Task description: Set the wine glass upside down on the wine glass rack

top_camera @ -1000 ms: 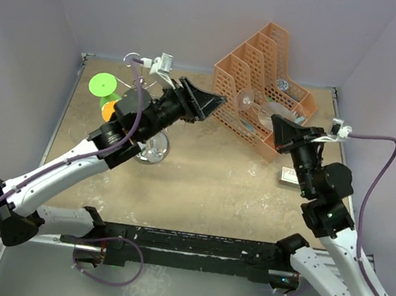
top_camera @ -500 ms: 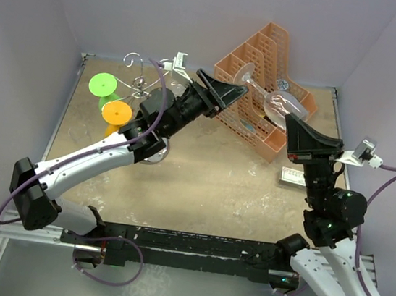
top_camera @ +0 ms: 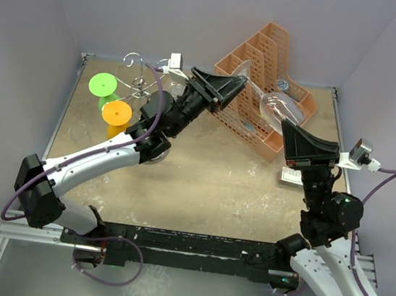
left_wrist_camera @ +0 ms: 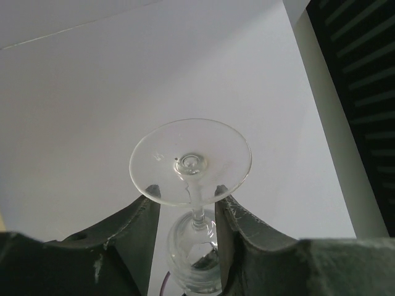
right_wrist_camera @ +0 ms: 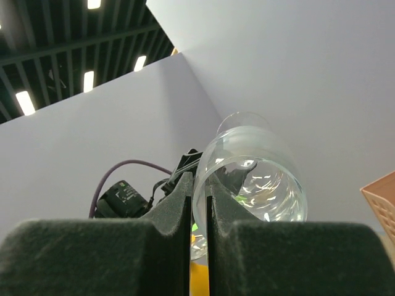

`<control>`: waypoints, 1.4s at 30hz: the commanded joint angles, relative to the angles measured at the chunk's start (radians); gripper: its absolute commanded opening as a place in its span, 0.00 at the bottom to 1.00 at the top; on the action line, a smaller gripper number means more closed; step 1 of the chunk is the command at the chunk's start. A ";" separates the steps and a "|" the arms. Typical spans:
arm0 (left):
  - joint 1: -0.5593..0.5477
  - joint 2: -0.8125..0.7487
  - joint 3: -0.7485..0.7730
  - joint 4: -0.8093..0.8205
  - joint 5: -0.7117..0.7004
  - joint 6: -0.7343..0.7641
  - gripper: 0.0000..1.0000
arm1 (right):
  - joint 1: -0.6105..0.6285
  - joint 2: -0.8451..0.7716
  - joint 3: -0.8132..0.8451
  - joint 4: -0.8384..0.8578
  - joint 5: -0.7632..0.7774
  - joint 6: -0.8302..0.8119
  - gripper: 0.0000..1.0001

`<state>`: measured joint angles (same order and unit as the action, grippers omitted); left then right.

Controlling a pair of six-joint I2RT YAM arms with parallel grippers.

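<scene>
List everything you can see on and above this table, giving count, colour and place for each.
clear stemmed wine glass: one, transparent, in the air between both pincers
silver wire wine glass rack: one, silver, back left
orange plastic mesh file organiser: one, orange, back right
green round disc: one, green, left of the rack
orange round disc: one, orange, just nearer than the green one
small white box: one, white, right side
left pincer: one, black, open astride the glass stem
right pincer: one, black, shut on the bowl's rim
</scene>
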<state>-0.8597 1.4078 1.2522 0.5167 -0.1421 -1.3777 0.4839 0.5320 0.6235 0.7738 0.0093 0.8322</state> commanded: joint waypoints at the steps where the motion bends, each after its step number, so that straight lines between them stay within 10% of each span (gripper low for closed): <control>1: 0.002 -0.020 0.003 0.083 -0.080 -0.061 0.35 | -0.001 -0.001 -0.008 0.130 -0.073 0.045 0.00; 26: 0.001 0.042 0.095 -0.035 -0.174 0.050 0.38 | -0.001 0.073 -0.003 0.174 -0.276 0.042 0.00; 42: 0.001 -0.010 0.071 -0.025 -0.270 0.172 0.00 | -0.001 0.049 0.026 -0.006 -0.267 0.040 0.11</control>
<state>-0.8711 1.4483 1.2995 0.4545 -0.3302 -1.2987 0.4767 0.6189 0.5869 0.7830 -0.2039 0.8505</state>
